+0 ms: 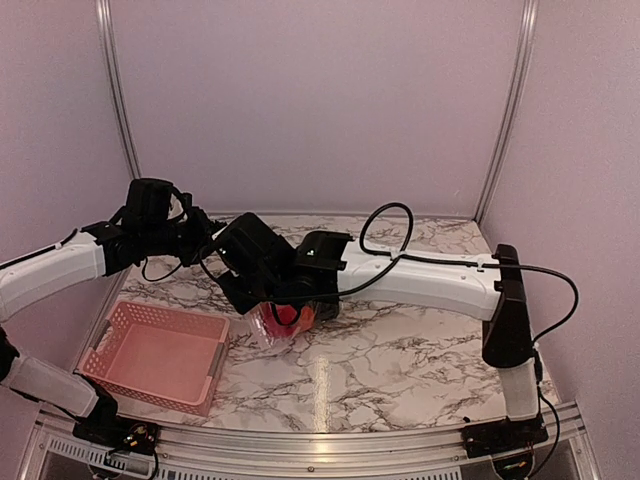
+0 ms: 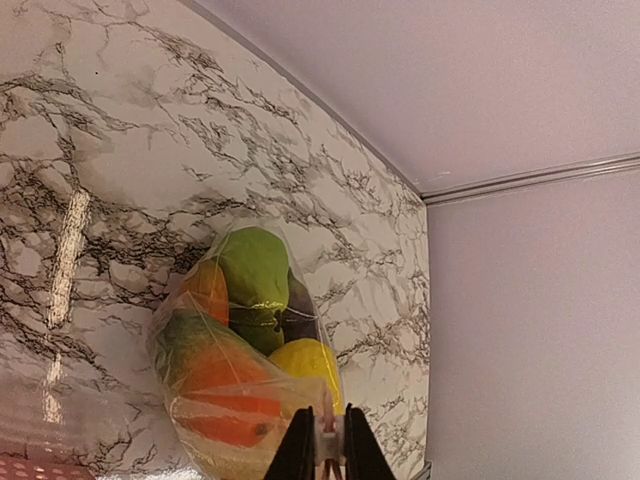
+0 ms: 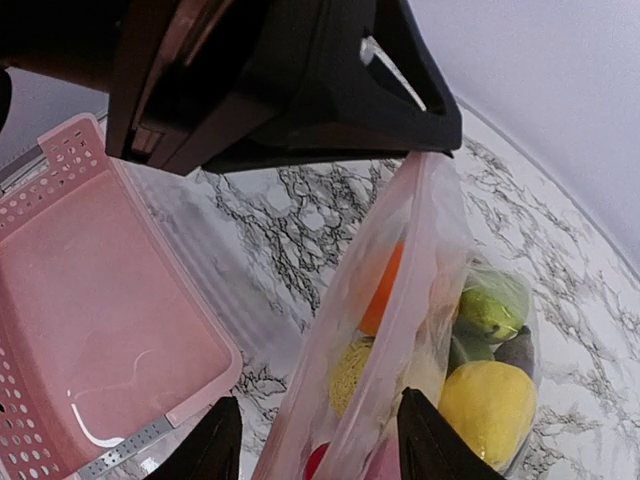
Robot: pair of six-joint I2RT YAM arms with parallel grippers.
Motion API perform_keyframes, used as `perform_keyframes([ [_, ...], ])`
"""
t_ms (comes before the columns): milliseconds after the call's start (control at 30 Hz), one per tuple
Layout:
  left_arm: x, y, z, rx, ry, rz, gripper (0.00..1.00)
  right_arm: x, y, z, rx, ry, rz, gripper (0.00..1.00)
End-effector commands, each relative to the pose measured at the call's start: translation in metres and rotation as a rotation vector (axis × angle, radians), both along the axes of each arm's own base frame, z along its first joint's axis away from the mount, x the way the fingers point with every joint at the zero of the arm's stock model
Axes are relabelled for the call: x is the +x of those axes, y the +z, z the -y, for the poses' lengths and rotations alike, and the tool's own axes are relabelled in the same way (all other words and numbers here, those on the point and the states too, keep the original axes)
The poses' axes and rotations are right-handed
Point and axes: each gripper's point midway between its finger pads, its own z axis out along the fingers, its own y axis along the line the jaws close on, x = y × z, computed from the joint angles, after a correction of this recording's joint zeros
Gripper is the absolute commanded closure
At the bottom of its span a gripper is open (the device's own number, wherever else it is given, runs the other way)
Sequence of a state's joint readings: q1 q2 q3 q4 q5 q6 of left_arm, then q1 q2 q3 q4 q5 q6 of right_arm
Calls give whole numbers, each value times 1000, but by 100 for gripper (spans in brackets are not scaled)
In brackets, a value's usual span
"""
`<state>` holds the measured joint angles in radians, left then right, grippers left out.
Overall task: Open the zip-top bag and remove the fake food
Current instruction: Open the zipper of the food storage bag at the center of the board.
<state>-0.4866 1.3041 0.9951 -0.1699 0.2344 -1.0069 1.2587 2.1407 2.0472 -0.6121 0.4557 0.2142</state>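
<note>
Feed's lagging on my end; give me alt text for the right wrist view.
The zip-top bag of fake food is held up by its top edge, pinched in the left gripper, and runs down between the open fingers of the right gripper. At the left of the view, a pink basket with nothing in it sits on the marble table.

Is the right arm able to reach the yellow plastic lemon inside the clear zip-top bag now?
Probably not: its open fingers straddle the clear zip-top bag, but the film encloses the yellow plastic lemon.
</note>
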Motion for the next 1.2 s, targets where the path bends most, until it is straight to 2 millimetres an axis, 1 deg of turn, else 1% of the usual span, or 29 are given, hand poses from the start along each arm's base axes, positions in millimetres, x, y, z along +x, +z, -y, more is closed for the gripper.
perform_keyframes([
  [0,-5,12,-1,-18,0,41,98,9,21,11,26,-68,15,49],
  [200,-5,11,-2,-17,0,41,98,2,37,15,86,-46,9,38],
  [233,-5,10,-1,-19,0,40,98,2,39,17,88,-51,10,38],
  [333,-4,11,-1,-24,-2,43,98,4,36,19,73,-62,13,38],
  [467,-5,11,-1,-23,-2,42,98,2,33,19,71,-55,2,38],
  [767,-6,12,-2,-20,1,45,98,8,13,19,15,-82,-3,50],
  [1000,-7,13,-3,-21,1,48,98,9,3,18,-13,-79,-10,52],
  [1100,-7,11,-3,-15,2,40,98,11,-1,21,-23,-90,-10,52],
  [1133,-7,10,-4,-11,4,37,98,12,-3,22,-26,-94,-11,54],
  [1167,-8,10,-5,-7,7,34,98,13,-4,23,-24,-96,-11,58],
])
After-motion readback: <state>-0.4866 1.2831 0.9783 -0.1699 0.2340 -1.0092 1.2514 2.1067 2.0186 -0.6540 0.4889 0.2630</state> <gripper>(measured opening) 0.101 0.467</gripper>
